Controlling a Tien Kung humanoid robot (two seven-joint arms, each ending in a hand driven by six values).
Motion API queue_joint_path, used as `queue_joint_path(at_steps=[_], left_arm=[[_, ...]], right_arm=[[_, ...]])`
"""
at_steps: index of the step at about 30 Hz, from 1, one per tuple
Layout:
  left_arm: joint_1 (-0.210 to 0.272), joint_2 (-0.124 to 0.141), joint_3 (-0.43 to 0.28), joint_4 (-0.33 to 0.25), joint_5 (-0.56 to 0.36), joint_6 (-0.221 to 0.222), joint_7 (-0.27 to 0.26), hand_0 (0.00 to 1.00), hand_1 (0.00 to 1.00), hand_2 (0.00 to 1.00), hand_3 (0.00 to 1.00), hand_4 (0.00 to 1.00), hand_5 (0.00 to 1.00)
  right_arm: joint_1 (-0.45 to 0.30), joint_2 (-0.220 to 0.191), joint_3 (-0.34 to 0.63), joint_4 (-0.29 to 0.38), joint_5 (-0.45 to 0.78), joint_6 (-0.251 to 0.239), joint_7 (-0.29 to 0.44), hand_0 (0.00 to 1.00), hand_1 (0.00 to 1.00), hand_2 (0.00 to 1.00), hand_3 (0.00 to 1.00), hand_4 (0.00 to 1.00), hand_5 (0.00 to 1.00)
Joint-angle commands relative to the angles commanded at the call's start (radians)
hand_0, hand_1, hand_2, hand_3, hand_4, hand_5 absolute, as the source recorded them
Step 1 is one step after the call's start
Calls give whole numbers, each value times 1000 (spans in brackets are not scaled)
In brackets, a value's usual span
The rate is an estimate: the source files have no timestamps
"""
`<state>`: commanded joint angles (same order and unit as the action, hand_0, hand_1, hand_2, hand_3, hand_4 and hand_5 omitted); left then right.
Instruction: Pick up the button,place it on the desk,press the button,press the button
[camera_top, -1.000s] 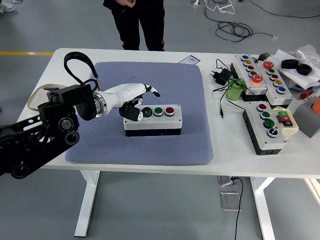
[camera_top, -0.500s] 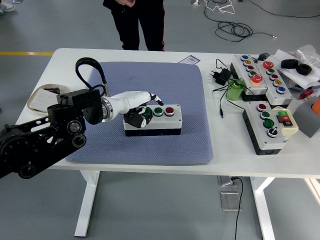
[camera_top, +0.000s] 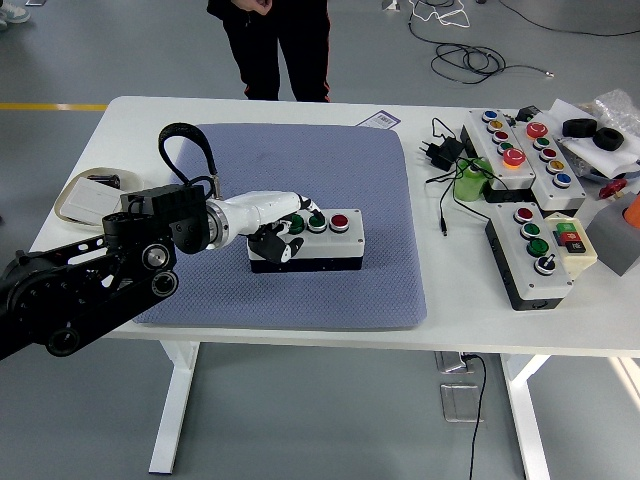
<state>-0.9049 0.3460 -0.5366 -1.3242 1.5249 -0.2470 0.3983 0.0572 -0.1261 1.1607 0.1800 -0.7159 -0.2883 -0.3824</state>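
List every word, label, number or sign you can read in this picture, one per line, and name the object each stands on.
No text can be read at this size.
White label at the table's far edge: dark print, too small to read.
Red and green switch on the right-hand control box: faint marks, too blurred to read.
Three-button box under the left hand: no visible lettering.

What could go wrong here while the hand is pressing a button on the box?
The left hand covers the button box's left end, so a curled finger may hit the neighbouring green button. A slanted push could also slide the box on the blue mat, since nothing braces it.
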Motion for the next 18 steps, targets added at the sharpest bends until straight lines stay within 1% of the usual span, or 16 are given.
queue_joint_path(at_steps=[6, 11, 18], left_arm=[[-1, -1, 0, 21, 0, 0, -1, 2, 2, 2, 860, 393, 2], [1, 0, 5, 25, -2, -4, -1, 2, 2, 2, 857, 395, 2], [5, 3, 26, 39, -5, -28, 3, 2, 2, 3, 854, 401, 2]], right_arm=[[2, 0, 1, 0, 0, 0, 0, 642, 508, 548, 591, 245, 357], [2, 0, 0, 0, 1, 0, 1, 642, 508, 548, 591, 245, 357], [3, 1, 2, 0, -2, 0, 0, 642, 508, 548, 591, 245, 357]])
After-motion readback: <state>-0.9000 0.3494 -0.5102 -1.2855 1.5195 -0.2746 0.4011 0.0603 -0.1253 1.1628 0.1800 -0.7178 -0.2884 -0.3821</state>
